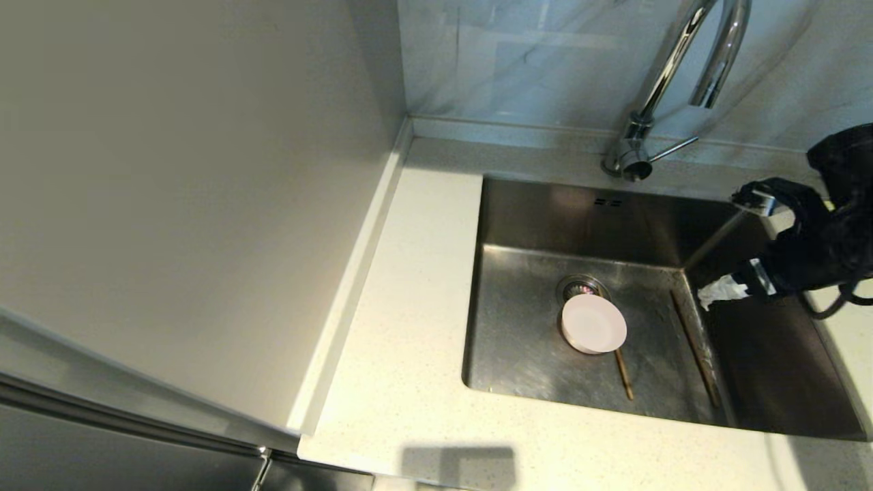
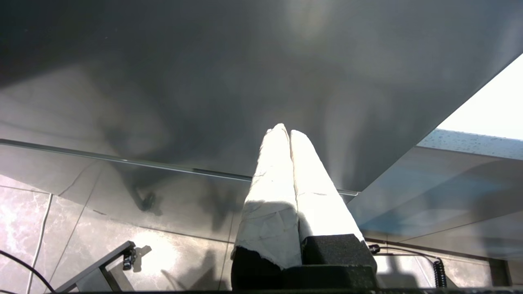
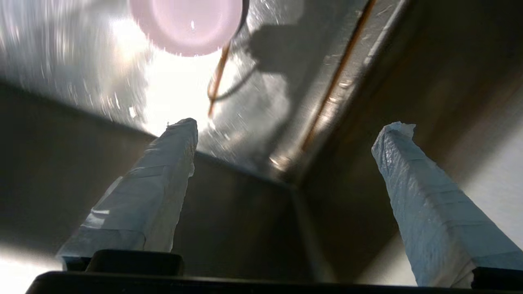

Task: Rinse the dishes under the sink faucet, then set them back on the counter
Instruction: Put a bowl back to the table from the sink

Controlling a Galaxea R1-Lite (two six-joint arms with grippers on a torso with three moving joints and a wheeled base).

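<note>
Beside the round metal drain strainer (image 1: 578,286) I see a smooth pale pink bowl (image 1: 593,323); my right gripper (image 3: 286,130) gapes wide, left gripper (image 2: 284,132) pinched closed

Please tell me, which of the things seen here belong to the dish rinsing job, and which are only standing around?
Belonging to the job: pink bowl, two chopsticks, sink, faucet, counter, open right end effector.

Only around: wall panel, cabinet side, parked left end effector.
</note>
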